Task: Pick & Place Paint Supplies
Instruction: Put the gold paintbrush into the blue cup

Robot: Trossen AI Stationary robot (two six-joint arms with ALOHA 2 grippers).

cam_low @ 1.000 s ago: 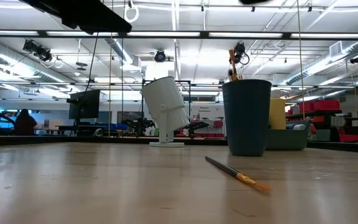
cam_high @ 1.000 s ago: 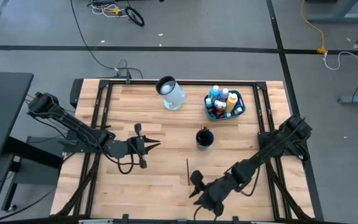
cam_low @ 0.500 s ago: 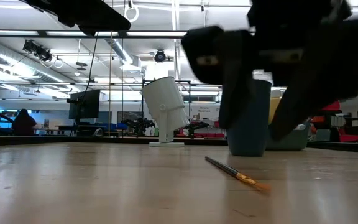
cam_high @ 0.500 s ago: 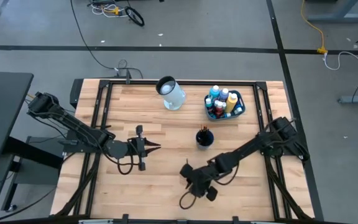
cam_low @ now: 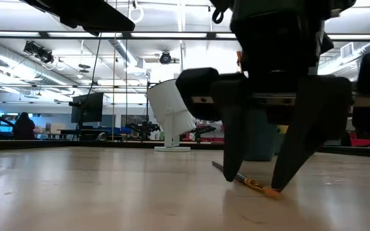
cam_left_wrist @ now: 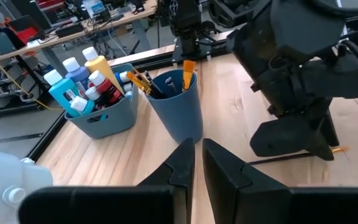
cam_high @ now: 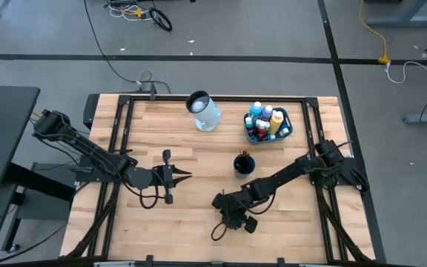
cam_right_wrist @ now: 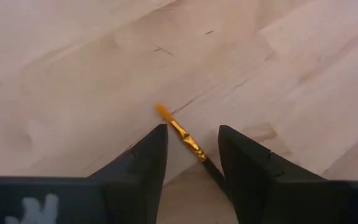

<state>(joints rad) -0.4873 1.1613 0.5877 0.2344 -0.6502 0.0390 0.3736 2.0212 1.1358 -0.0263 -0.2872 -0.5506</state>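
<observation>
A thin dark-handled paintbrush (cam_right_wrist: 182, 134) with orange bristles lies flat on the wooden table (cam_high: 161, 222), also seen in the low view (cam_low: 244, 179). My right gripper (cam_right_wrist: 192, 129) is open and low over it (cam_low: 254, 183). One finger stands on each side of the brush's bristle end, and I see no touch. My left gripper (cam_high: 184, 175) hangs shut above the table's left middle, its fingers (cam_left_wrist: 185, 163) pointing toward the right. Several paint bottles (cam_high: 262, 119) stand in a teal tub (cam_high: 287, 130) at the far right. More brushes (cam_left_wrist: 143, 82) stick up from a dark blue cup (cam_high: 244, 165).
A pale jug (cam_high: 204, 111) stands at the far middle of the table. The dark cup (cam_left_wrist: 178, 109) and the tub (cam_left_wrist: 101, 118) lie beyond the brush toward the far right. A black frame (cam_high: 121, 133) runs along the table's edges. Bare wood spreads across the near left.
My right gripper has swung from near the table's front edge toward the far left and come down, tipping more steeply, until its fingers stand on either side of the brush. The brush has stayed where it lay.
</observation>
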